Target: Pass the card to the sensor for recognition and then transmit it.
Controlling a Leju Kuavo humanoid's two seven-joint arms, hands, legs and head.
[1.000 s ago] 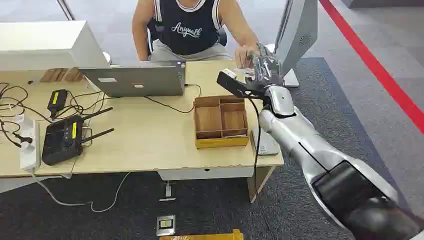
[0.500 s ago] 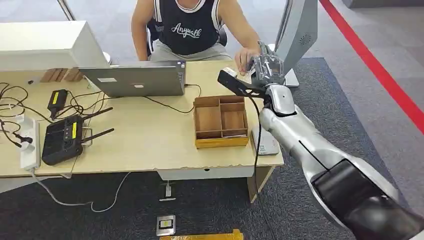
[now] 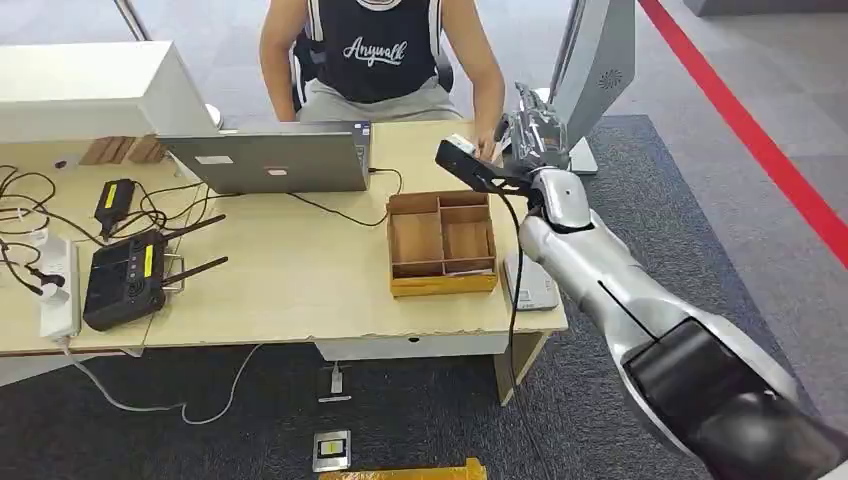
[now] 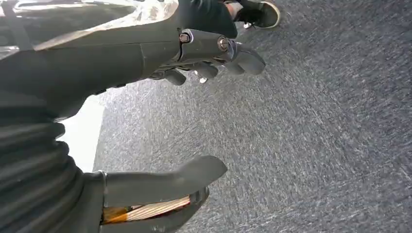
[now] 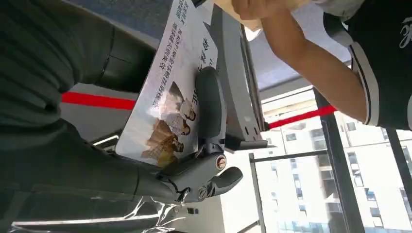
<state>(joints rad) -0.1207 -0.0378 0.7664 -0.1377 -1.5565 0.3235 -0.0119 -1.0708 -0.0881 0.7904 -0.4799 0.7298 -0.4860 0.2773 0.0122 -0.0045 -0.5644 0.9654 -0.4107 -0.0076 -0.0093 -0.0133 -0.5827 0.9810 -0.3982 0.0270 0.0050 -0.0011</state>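
Right hand [image 5: 194, 145] pinches a flat, glossy white card [image 5: 167, 92] printed with figures and black text, thumb across its face, above the pale wooden desk's [image 3: 300, 270] far right corner. Left hand [image 4: 204, 58] hangs spread, holding nothing.

R arm stretched fwd and raised, silver forearm angled up, right hand [image 3: 527, 128] upright, its fingers [image 5: 210, 104] and thumb pinching the card [image 5: 167, 92], left hand [image 4: 145, 116] hanging down, fingers apart, thumb spread, holding nothing
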